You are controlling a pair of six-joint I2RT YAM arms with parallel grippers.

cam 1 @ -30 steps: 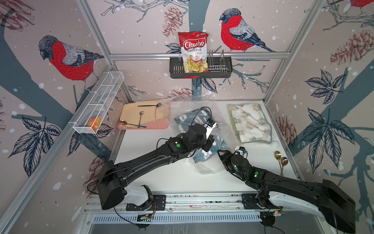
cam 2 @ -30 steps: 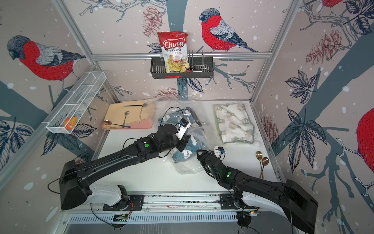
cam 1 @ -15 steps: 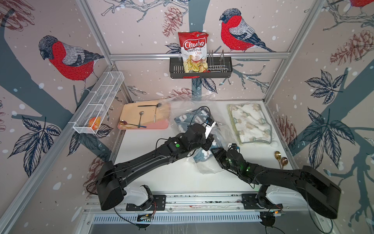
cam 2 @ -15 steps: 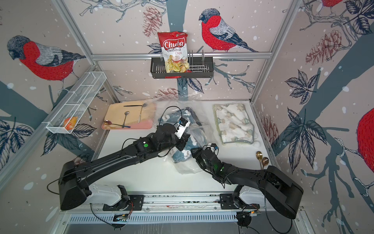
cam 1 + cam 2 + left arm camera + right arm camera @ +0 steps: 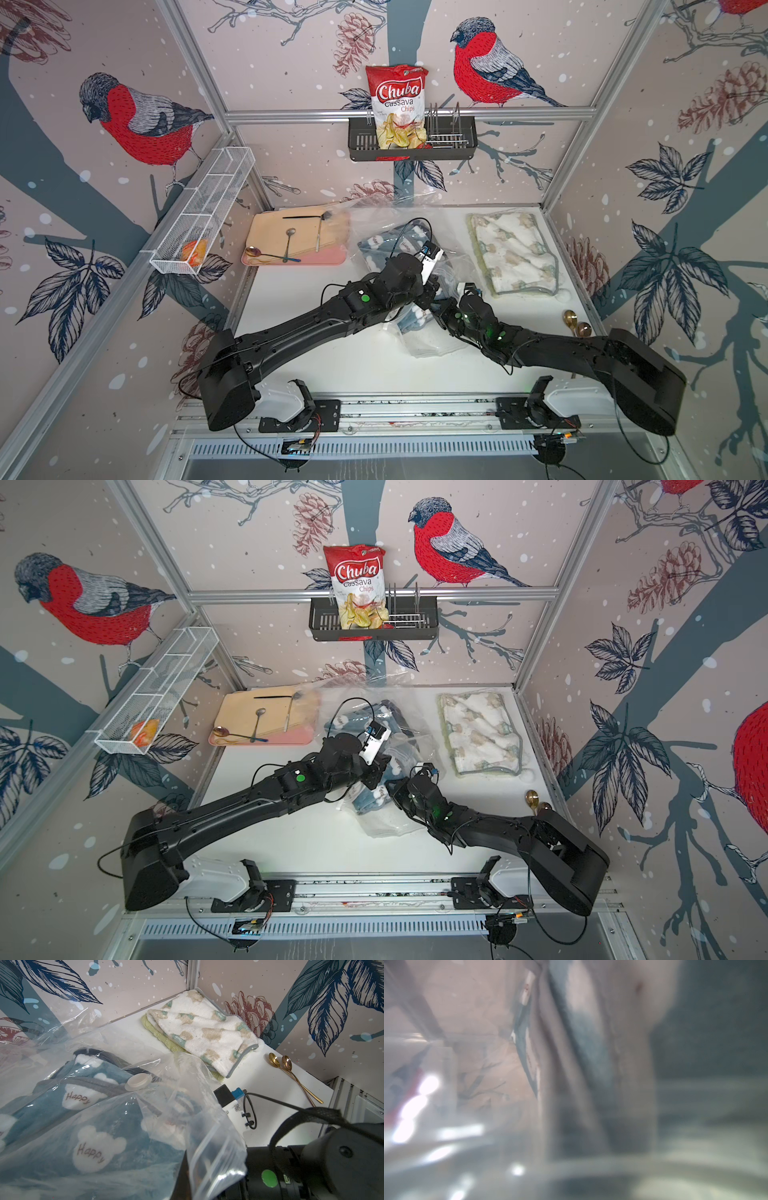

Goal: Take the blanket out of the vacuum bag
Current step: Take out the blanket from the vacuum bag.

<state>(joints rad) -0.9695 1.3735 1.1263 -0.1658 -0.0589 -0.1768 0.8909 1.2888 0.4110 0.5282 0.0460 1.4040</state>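
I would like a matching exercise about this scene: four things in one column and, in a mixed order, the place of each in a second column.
Things:
1. chips bag
2. blue blanket
3. gold spoons
4. valve cap

Places:
A. lying on the white table, in no container
B. inside the clear vacuum bag
C. standing in the black basket on the back wall
D. fixed on the bag's face

Pairs: 1-C, 2-B, 3-A, 4-D.
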